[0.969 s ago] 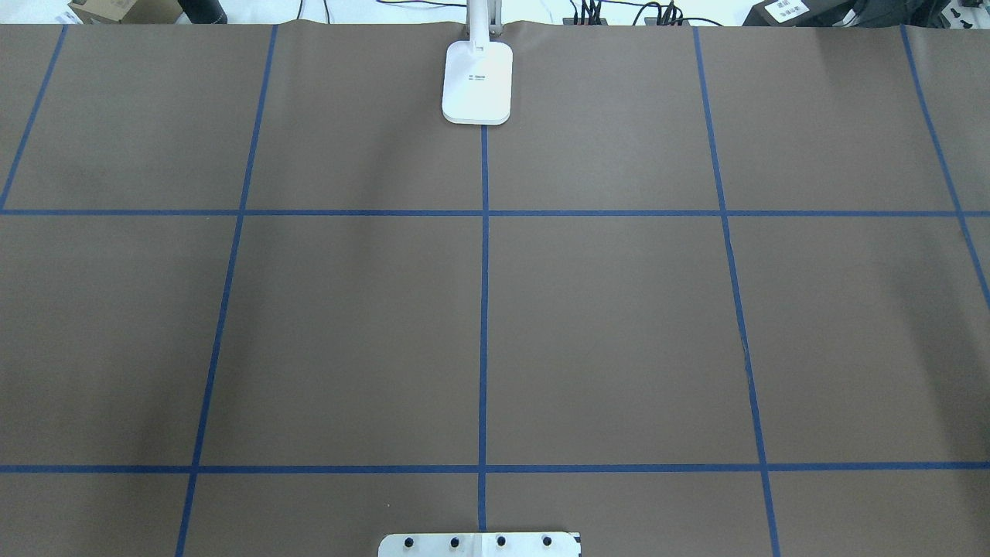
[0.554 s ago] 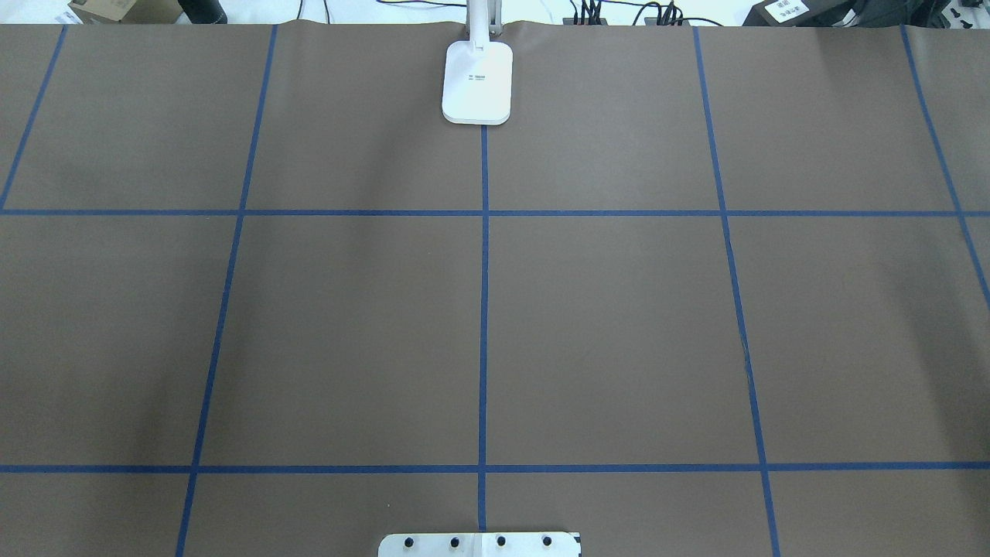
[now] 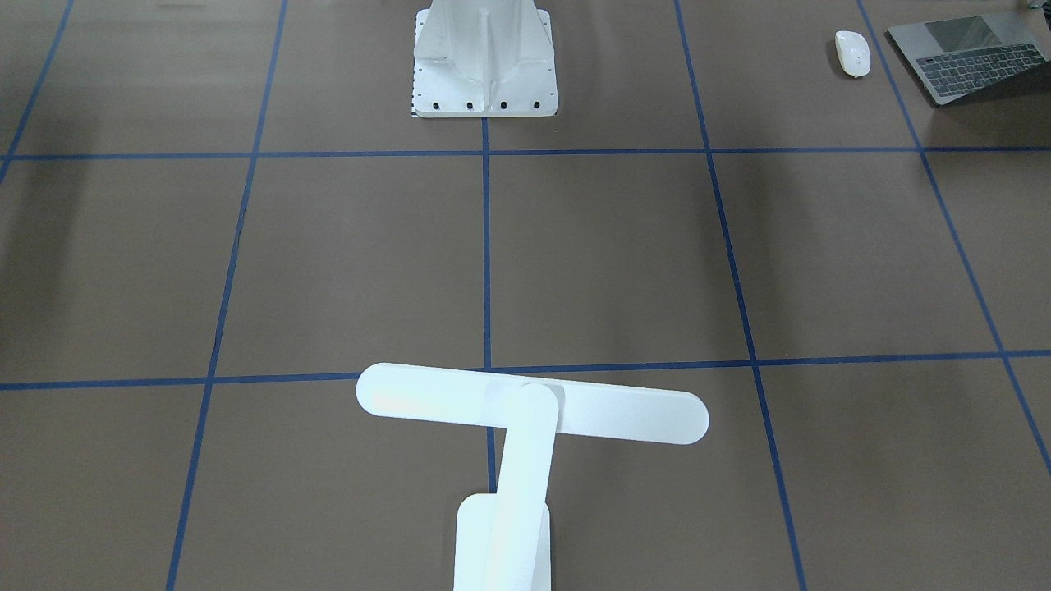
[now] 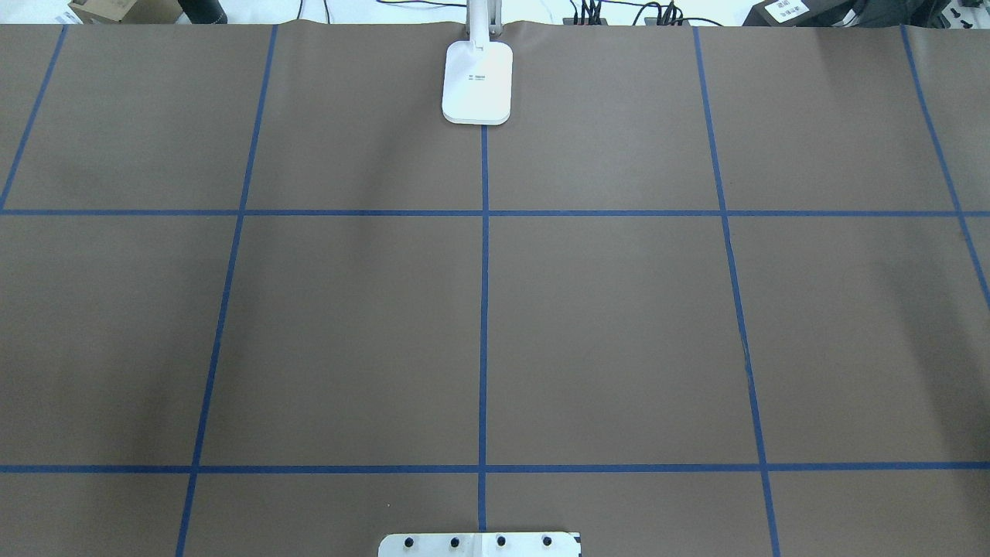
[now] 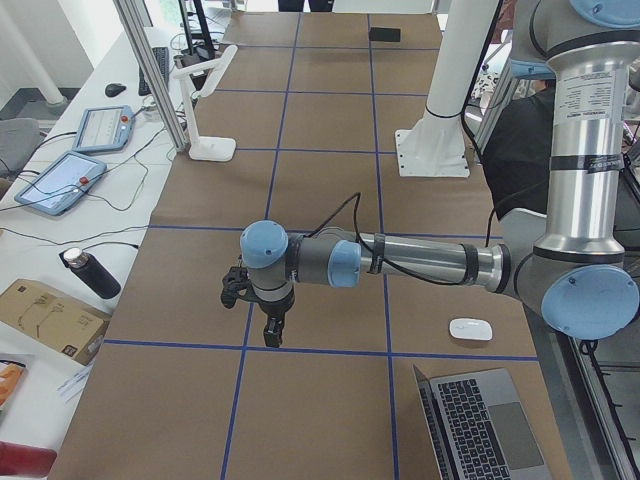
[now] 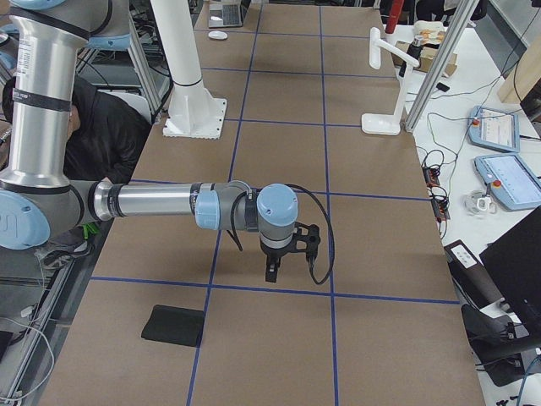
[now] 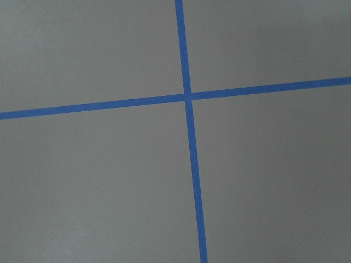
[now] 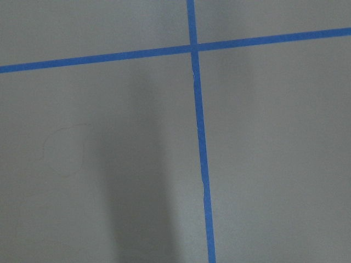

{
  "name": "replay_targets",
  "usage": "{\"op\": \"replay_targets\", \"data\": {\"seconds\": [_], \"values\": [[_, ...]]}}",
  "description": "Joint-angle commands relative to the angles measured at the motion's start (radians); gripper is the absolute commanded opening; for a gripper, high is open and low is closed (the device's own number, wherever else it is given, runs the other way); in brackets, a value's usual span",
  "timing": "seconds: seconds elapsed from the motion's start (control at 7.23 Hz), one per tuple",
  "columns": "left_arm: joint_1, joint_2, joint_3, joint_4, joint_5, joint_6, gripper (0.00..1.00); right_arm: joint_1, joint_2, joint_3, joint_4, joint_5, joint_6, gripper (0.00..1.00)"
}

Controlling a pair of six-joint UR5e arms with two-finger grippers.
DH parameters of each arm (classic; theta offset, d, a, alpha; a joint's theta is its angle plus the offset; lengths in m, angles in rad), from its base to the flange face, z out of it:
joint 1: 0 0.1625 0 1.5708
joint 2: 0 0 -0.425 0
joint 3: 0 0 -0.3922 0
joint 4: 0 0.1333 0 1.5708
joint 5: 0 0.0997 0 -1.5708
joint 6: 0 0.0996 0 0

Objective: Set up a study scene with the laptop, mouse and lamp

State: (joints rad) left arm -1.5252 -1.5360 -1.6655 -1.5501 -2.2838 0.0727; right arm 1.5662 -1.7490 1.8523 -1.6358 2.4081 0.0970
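Side views of a brown-covered table (image 4: 619, 309) marked with blue tape lines (image 4: 483, 309).

Starting on the robot's left, we see the left arm (image 5: 420, 262) from the table's end. Its upper section stands upright and its forearm stretches out level over the table, ending in a bent wrist. The left gripper (image 5: 271, 335) points straight down above a tape line. Its fingers are wide apart, and they touch nothing. Its wrist camera shows only table covering and a tape crossing.

The right arm (image 6: 161, 201) mirrors that pose, with its forearm level and its wrist turned down. The right gripper (image 6: 271, 272) hangs over the table just above a tape line. Here too its fingers stand wide apart. A flat black pad (image 6: 173, 326) lies on the table nearer the camera, well apart from it.

In the view facing the robot, reading left to right, the white pedestal (image 3: 484, 74) sits at the top centre. The lamp (image 3: 532, 406) stands at the operators' edge on the centre line, with its light bar crosswise. The mouse (image 3: 852, 51) lies near the robot's edge on its left side. The laptop (image 3: 961, 57) lies just beside the mouse, open with its keys showing.
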Motion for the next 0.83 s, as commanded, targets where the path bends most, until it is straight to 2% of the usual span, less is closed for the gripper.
{"op": "replay_targets", "data": {"seconds": [0.0,0.28,0.55,0.69], "values": [[-0.050,0.005,0.057,-0.002,0.046,0.030,1.00,0.000,0.026,0.007,-0.003,0.003,0.004,0.99],[-0.157,0.008,0.095,0.013,0.046,0.019,1.00,0.000,0.017,-0.012,0.001,0.006,0.012,0.99],[-0.257,0.017,0.170,0.016,0.055,-0.035,1.00,0.000,0.000,0.004,-0.002,0.083,0.015,0.99],[-0.298,0.077,0.152,0.016,0.055,-0.085,1.00,-0.001,0.002,0.004,-0.009,0.113,0.016,0.99]]}}
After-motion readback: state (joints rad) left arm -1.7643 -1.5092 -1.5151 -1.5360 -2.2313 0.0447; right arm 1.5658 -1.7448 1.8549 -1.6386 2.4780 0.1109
